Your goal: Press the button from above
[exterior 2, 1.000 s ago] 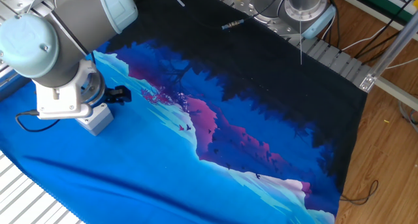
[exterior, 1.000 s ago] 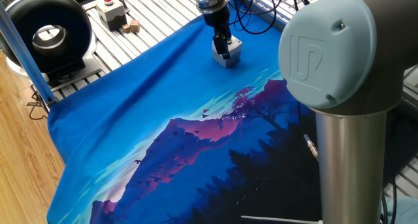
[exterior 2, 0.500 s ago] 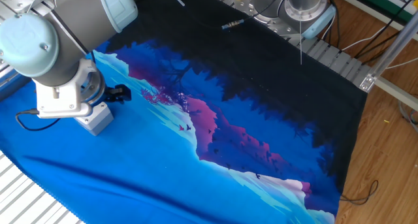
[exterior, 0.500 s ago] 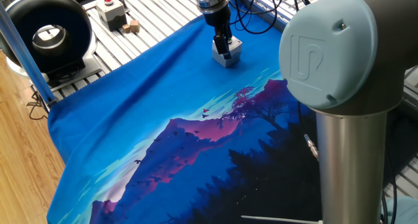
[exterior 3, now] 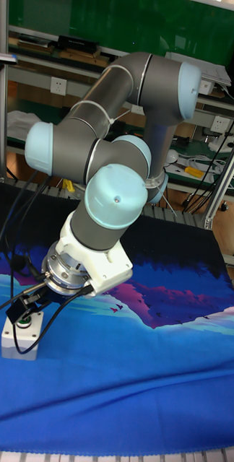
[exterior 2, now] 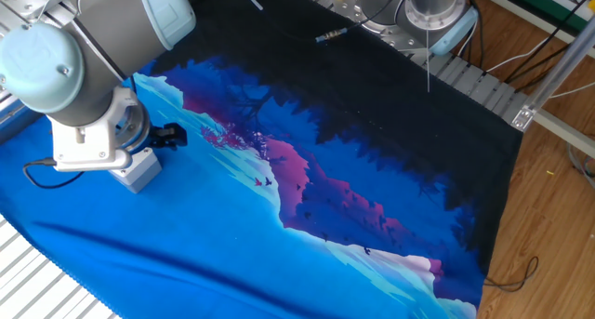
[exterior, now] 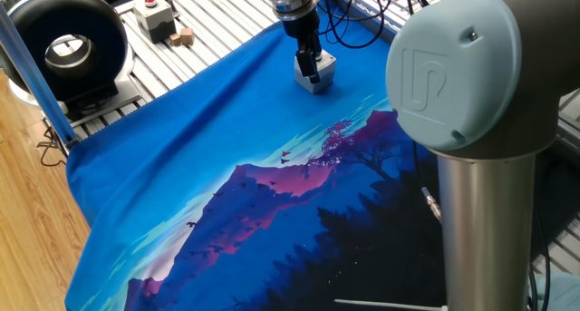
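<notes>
The button (exterior 3: 25, 324) is a small green cap with a silver ring on top of a light-grey cube box (exterior: 321, 78) that sits on the far part of the blue printed cloth (exterior: 208, 139). My gripper (exterior: 311, 68) points straight down onto the top of the box, its dark fingertips together with no gap and resting on the button. In the tall fixed view the gripper (exterior 3: 19, 313) covers part of the button. In the other fixed view the wrist hides the button, but the fingers and the box (exterior 2: 138, 171) show.
A grey box with a red button (exterior: 156, 14), small wooden blocks (exterior: 184, 37) and a black round device (exterior: 63, 46) stand on the slatted table beyond the cloth. The arm's large elbow (exterior: 462, 71) fills the right foreground. Cables (exterior 3: 9, 238) trail near the wrist.
</notes>
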Robot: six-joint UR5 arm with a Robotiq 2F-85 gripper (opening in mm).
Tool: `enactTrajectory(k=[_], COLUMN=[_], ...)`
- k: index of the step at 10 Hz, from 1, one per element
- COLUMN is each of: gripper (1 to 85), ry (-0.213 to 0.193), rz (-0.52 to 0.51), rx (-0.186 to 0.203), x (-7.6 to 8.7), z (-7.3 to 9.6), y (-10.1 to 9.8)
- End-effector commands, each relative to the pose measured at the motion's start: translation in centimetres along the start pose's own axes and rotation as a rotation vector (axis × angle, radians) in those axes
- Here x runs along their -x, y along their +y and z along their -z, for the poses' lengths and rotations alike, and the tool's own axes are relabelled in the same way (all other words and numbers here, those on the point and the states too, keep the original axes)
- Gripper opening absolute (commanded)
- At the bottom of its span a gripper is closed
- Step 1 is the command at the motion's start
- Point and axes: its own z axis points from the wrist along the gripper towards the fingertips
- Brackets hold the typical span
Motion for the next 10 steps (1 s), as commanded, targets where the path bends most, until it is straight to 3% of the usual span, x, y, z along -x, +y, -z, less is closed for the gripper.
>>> enactTrajectory(k=[1,5,6,8,9,10], gripper=[85.0,85.0,85.0,85.0,85.0,85.0], ry=[-0.011,-0.01,-0.03,-0.14,-0.169,-0.157], rz=[-0.004,-0.004,-0.007,-0.04,-0.044,-0.042], rx=[0.01,0.015,0.023,-0.014,0.005,0.001], x=[0.4,-0.5,-0.3,2.5,3.3,3.0], z=[-0.2,1.1,1.5,1.8,1.9,1.9], y=[0.1,-0.1,0.0,-1.0,-0.5,-0.6])
